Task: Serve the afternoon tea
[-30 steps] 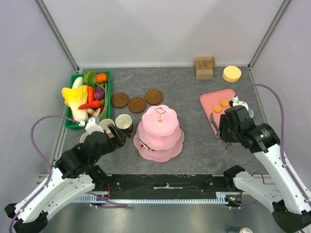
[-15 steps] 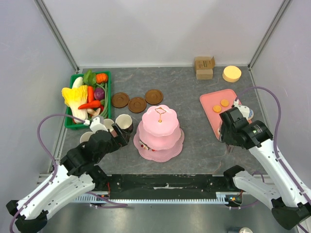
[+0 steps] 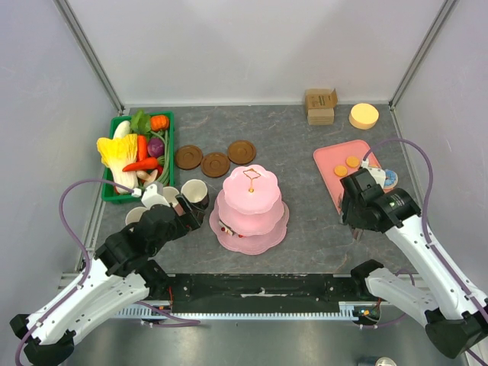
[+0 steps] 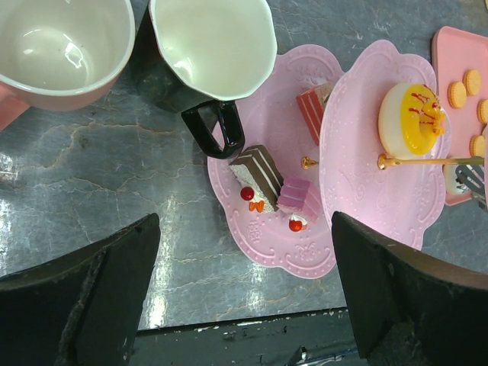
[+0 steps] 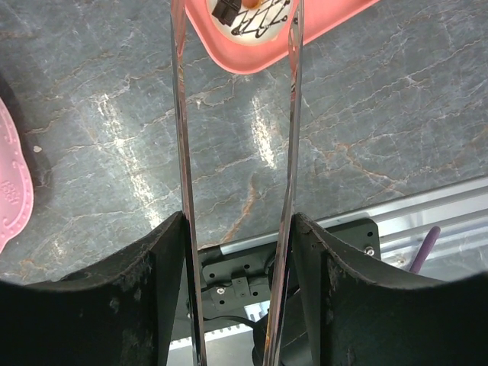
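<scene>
Two scalloped plates of the glossy pink tiered stand (image 4: 366,191) show in the left wrist view, their rims embossed with fine dots, with a thin gold handle (image 4: 427,161) on the upper one. The lower plate carries a striped chocolate slice (image 4: 255,171), a pink cake cube (image 4: 300,200) and a reddish layered slice (image 4: 311,110). The upper plate holds a round cake with a yellow glaze (image 4: 412,114). The stand sits about midway between the left and right edges of the grey marble-veined surface (image 3: 305,236), toward its near edge. Just beside it stand a shiny dark mug (image 4: 210,57), white inside, and a pink mug (image 4: 57,46) cut off by the frame. A pale mug (image 3: 168,194) is, it seems, half hidden under the left arm (image 3: 130,244). Three flat brown saucers (image 3: 215,164) lie in a row beyond the stand. By the right edge, a pink tray (image 3: 329,156) bears orange biscuits (image 3: 352,161) and a white pastry with dark drizzle (image 5: 252,15), only partly in view. The left end effector (image 4: 244,225) is spread wide, holding nothing. The right end effector (image 5: 238,221) pinches metal tongs (image 5: 181,114), whose tips run out of frame.
</scene>
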